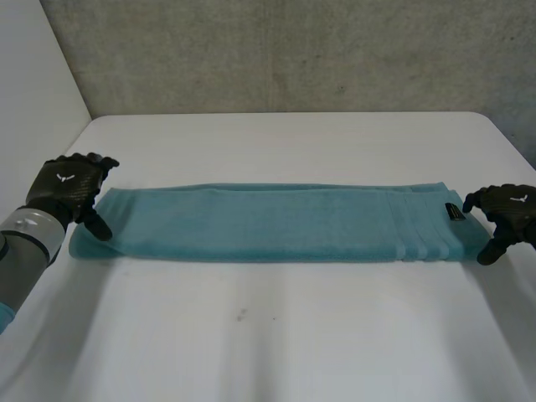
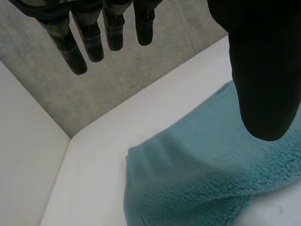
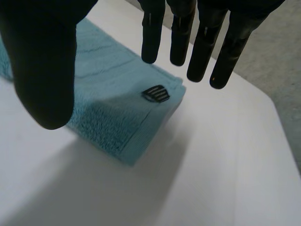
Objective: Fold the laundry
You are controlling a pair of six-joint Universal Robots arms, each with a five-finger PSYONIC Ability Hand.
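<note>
Teal towel [image 1: 276, 222], folded into a long strip on white tabletop [image 1: 293, 335]; left hand [image 1: 69, 186] and right hand [image 1: 507, 206] at opposite ends, both spread open.

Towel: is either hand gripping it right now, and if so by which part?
Nothing is held. The left hand is open at the towel's left end, the right hand open at its right end; neither closes on the cloth.

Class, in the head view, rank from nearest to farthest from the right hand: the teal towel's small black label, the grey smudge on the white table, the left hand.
1. Small black label, on the teal towel end beside the right hand.
2. Grey smudge, on the white table in front of the towel.
3. Left hand, at the towel's opposite end.
</note>
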